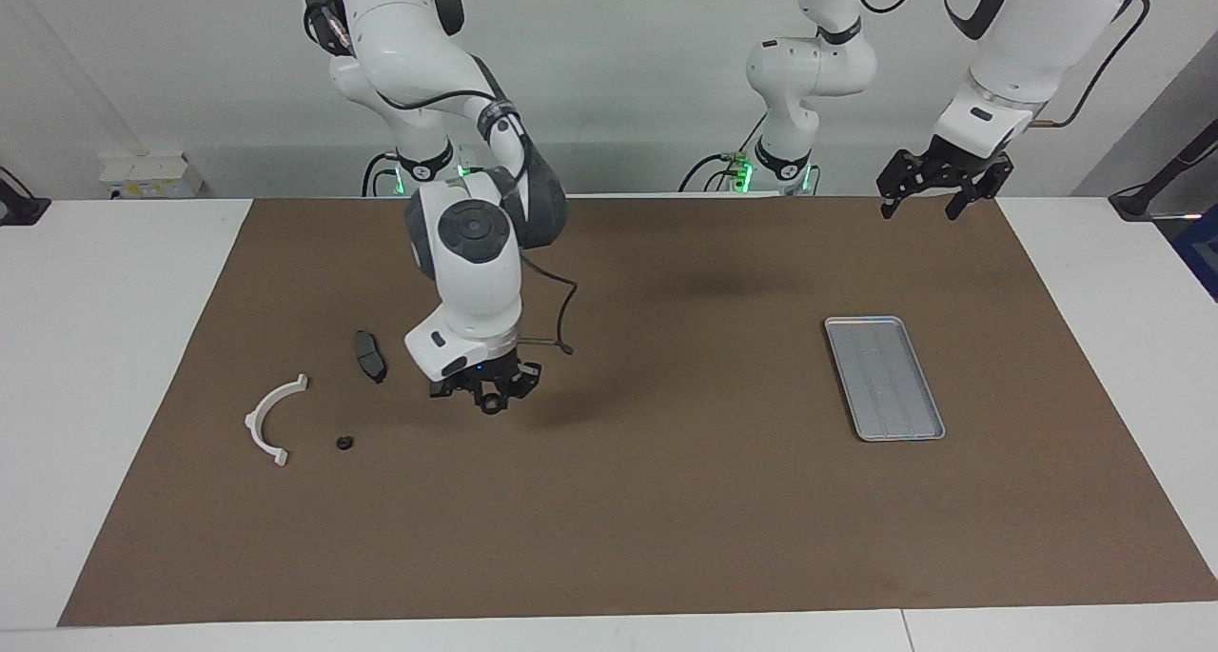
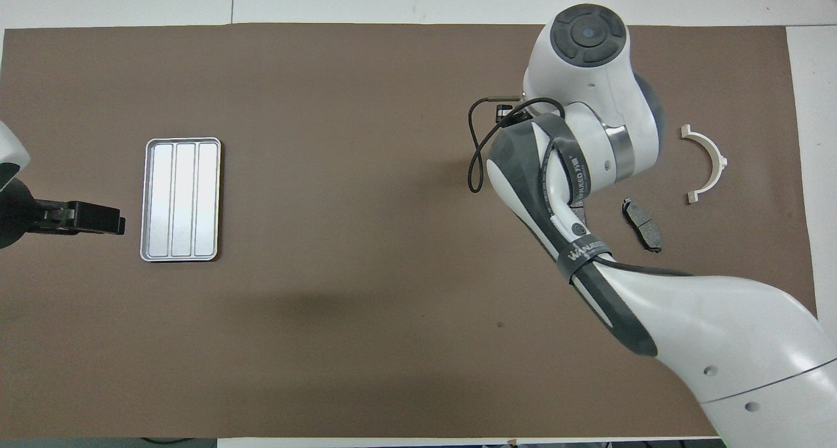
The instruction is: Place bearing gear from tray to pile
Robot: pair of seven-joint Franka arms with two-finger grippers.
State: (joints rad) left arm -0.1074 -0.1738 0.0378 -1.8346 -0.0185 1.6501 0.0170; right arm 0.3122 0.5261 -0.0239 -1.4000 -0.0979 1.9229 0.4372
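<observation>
Facing view, right gripper (image 1: 492, 400): left of centre, low over the mat, fingers closed on a small dark round bearing gear (image 1: 492, 405).
Facing view, left gripper (image 1: 931, 187): upper right, fingers spread, nothing held.
Overhead view, tray (image 2: 180, 199): silver, ridged, left side.
Overhead view, pile (image 2: 707, 163): white bracket, right edge.

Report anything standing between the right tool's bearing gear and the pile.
Nothing visible does. The right tool holds the bearing gear over the brown mat, close beside the pile.
</observation>
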